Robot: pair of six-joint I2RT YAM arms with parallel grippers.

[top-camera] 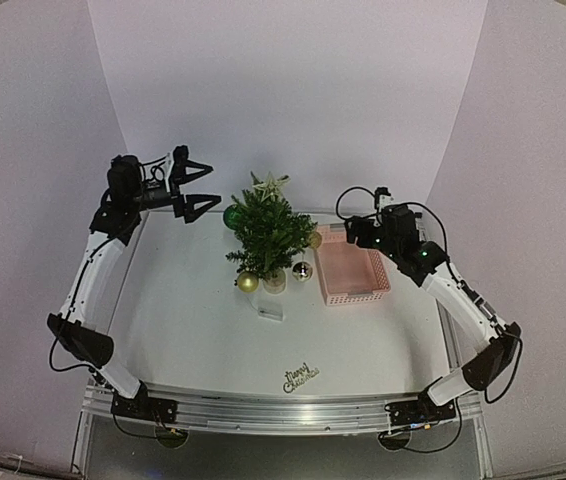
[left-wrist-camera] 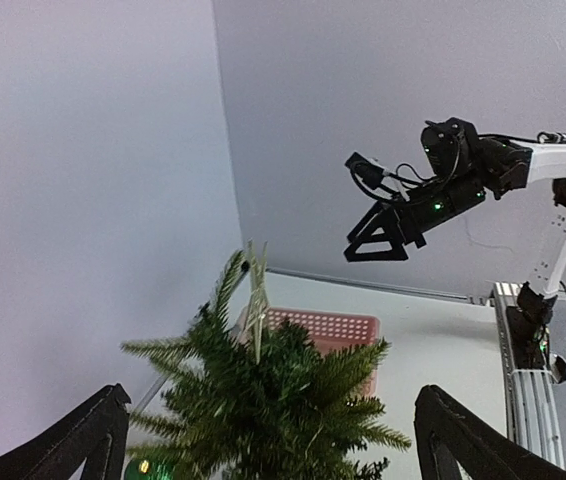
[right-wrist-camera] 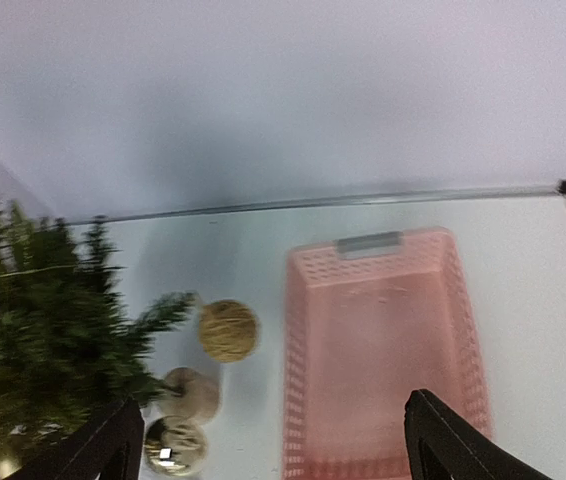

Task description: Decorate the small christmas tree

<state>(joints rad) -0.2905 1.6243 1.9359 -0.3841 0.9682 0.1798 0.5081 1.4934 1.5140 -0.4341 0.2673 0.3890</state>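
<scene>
The small christmas tree point(top-camera: 263, 232) stands at mid-table in a pale pot point(top-camera: 275, 282), with a pale star point(top-camera: 268, 187) on its top. A green bauble point(top-camera: 233, 216) hangs on its left side, and gold point(top-camera: 248, 282) and silver point(top-camera: 302, 271) baubles hang low. My left gripper point(top-camera: 201, 188) hovers open just left of the treetop, holding nothing. In the left wrist view the tree point(left-wrist-camera: 283, 400) and star point(left-wrist-camera: 256, 310) sit between the spread fingers. My right gripper point(top-camera: 361, 232) hangs open over the pink basket's far end, empty. The right wrist view shows the tree point(right-wrist-camera: 33, 320) at the left.
The pink basket point(top-camera: 348, 265) lies right of the tree, its floor bare point(right-wrist-camera: 383, 340). A golden twine ball point(right-wrist-camera: 228, 330) hangs beside it. A "Merry Christmas" sign point(top-camera: 301, 377) lies near the front edge. A small clear piece point(top-camera: 271, 310) lies before the pot. Walls enclose the back and sides.
</scene>
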